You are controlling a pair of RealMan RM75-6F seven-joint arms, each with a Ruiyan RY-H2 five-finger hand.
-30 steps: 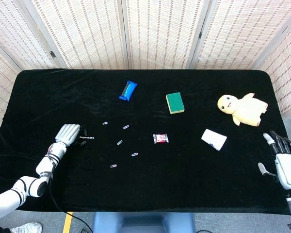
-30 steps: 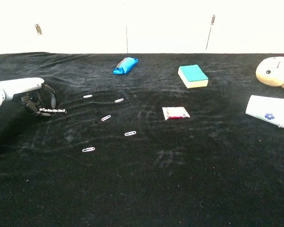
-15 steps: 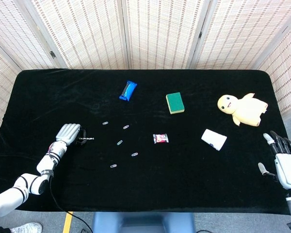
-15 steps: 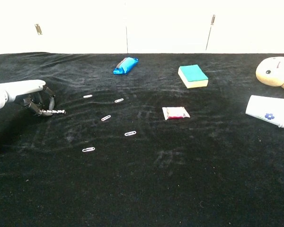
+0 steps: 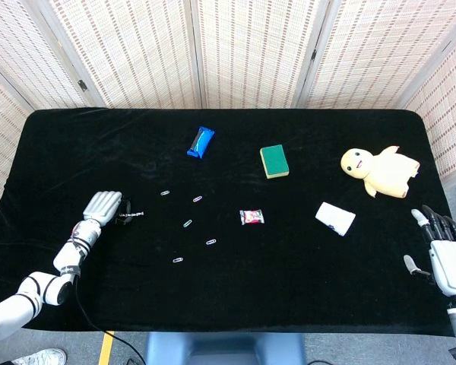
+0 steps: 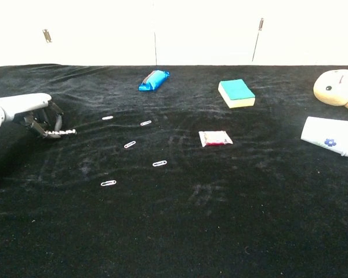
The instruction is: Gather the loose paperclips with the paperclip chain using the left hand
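Observation:
My left hand (image 5: 104,207) lies low on the black cloth at the left, its fingers curled over one end of the paperclip chain (image 5: 131,217). From the chest view, the left hand (image 6: 32,110) pinches the chain (image 6: 62,132), whose free end points right along the cloth. Several loose paperclips lie to its right, apart from the chain: one (image 5: 165,192) nearest, others (image 5: 197,199) (image 5: 188,223) further right, and more (image 6: 159,163) (image 6: 108,183) closer to the front. My right hand (image 5: 447,258) rests at the table's front right corner with fingers spread, holding nothing.
A blue wrapper (image 5: 201,142), a green sponge (image 5: 274,161) and a yellow plush toy (image 5: 379,169) lie across the back. A small red-and-white packet (image 5: 251,217) and a white cup (image 5: 335,218) sit mid-table, right of the clips.
My left hand has drawn back to the left and slightly away, pulling the chain with it. The loose clips and the right hand have not moved.

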